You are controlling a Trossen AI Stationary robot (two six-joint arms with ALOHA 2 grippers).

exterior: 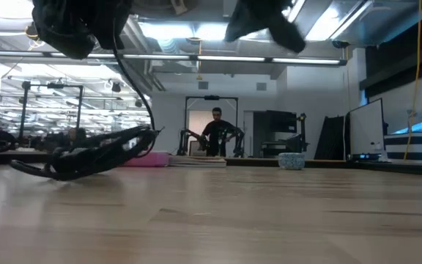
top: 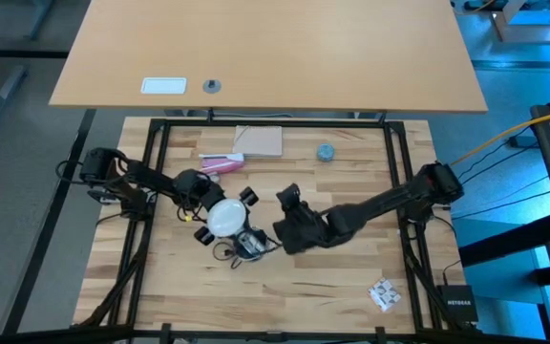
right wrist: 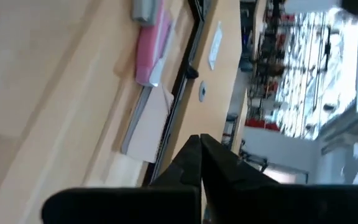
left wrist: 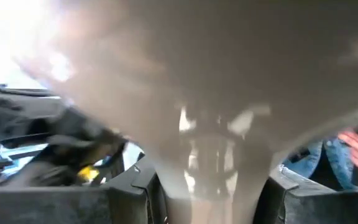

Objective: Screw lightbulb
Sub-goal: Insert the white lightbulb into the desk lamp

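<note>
Left gripper (top: pixel 220 212) clamps the lightbulb (top: pixel 225 218) above the socket (top: pixel 248 245); right gripper (right wrist: pixel 200 149) closed, empty, beside it; pink box (top: pixel 221 163) behind.

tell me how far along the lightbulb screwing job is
Done: the small white frosted lightbulb is picked up, gripped by the left gripper near mid-table. In hand: it hangs over the round silvery socket with black cord; whether the base has entered is hidden. The right gripper, shut and empty, sits beside the socket. Left: seating and turning the bulb.
</note>
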